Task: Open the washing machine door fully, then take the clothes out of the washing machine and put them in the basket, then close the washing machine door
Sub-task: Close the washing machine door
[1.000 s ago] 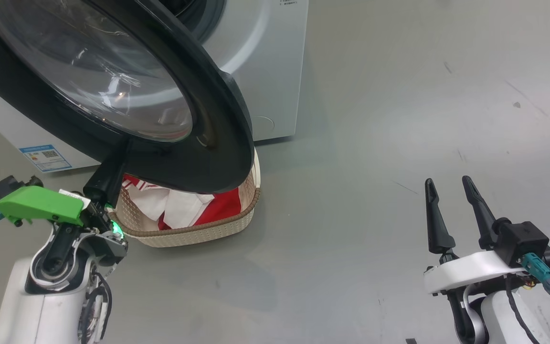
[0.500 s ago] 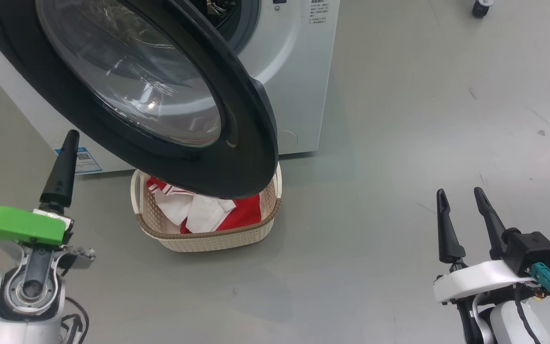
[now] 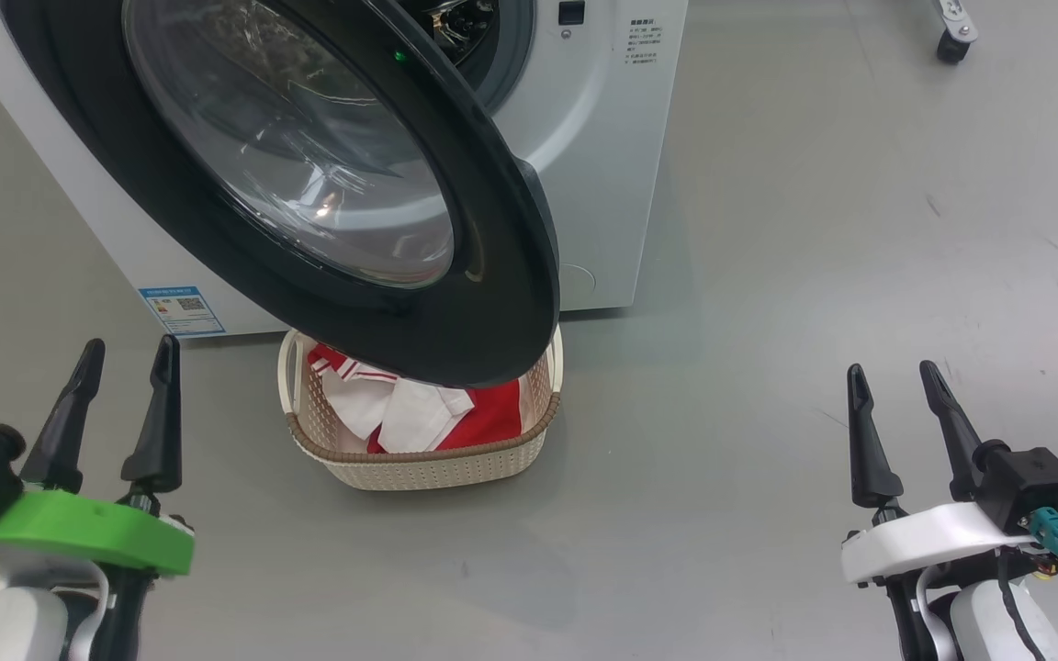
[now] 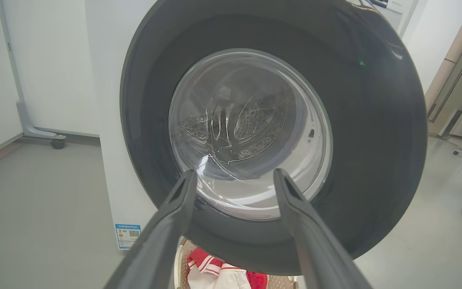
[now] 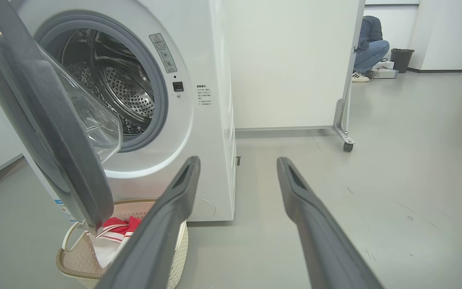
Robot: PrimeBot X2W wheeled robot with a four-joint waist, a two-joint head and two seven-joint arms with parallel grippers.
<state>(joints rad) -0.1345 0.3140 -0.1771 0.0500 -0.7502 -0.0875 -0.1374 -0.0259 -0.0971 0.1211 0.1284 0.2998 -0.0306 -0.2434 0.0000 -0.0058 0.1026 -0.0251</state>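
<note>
- Red and white clothes (image 3: 492, 420) lie in the cream basket (image 3: 437, 468), which stands on the grey floor (image 3: 722, 367) just in front of the washing machine (image 3: 602, 184).
- The washing machine door (image 3: 501, 303) stands ajar, its black rim overhanging the basket; the steel drum (image 5: 126, 92) shows behind it.
- The left end effector (image 3: 129, 345) hovers to the left of the basket, fingers parted, holding nothing.
- The right end effector (image 3: 892, 369) hovers well off to the right, likewise parted and empty.
</note>
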